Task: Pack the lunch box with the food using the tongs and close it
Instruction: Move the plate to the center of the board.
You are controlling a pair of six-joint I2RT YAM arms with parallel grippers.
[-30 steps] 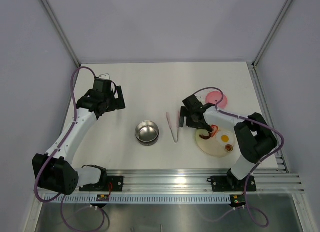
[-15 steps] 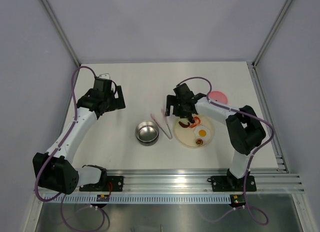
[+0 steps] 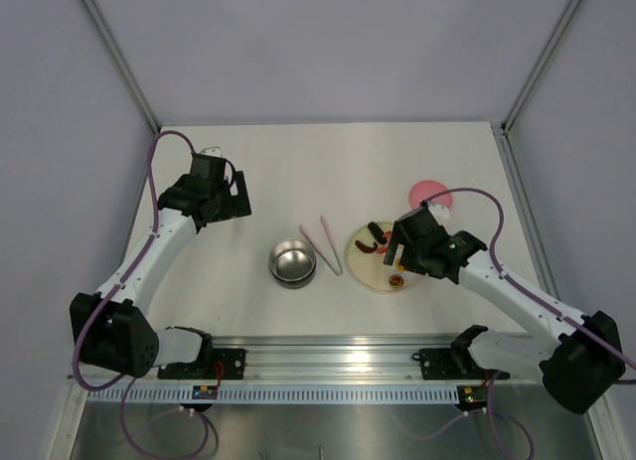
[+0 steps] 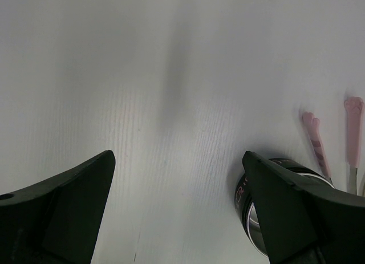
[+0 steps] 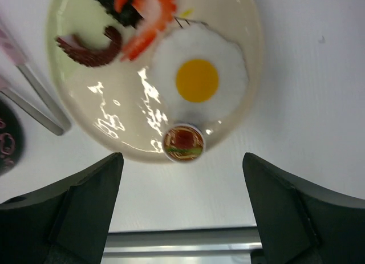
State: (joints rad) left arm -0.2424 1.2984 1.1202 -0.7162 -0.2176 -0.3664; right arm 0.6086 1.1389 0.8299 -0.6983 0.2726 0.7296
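A: Tongs (image 3: 322, 245)?
B: Flat on the surface between bowl (image 3: 292, 261) and plate (image 3: 366, 273) — thin pink arms, splayed at the far end, joined at the near end.
A: Handling?
B: They look light, springy and slick, so likely to skate. I'd pinch across both arms midway.
A: Hands?
B: Right hand (image 5: 182, 161) wide open, empty, over the plate's egg (image 5: 198, 76). Left hand (image 4: 178, 155) fully open, empty — far-left of the bowl.

Pale pink tongs (image 3: 335, 265), shiny steel bowl (image 3: 292, 262), cream plate (image 5: 85, 104), white-and-yellow egg (image 5: 197, 80).
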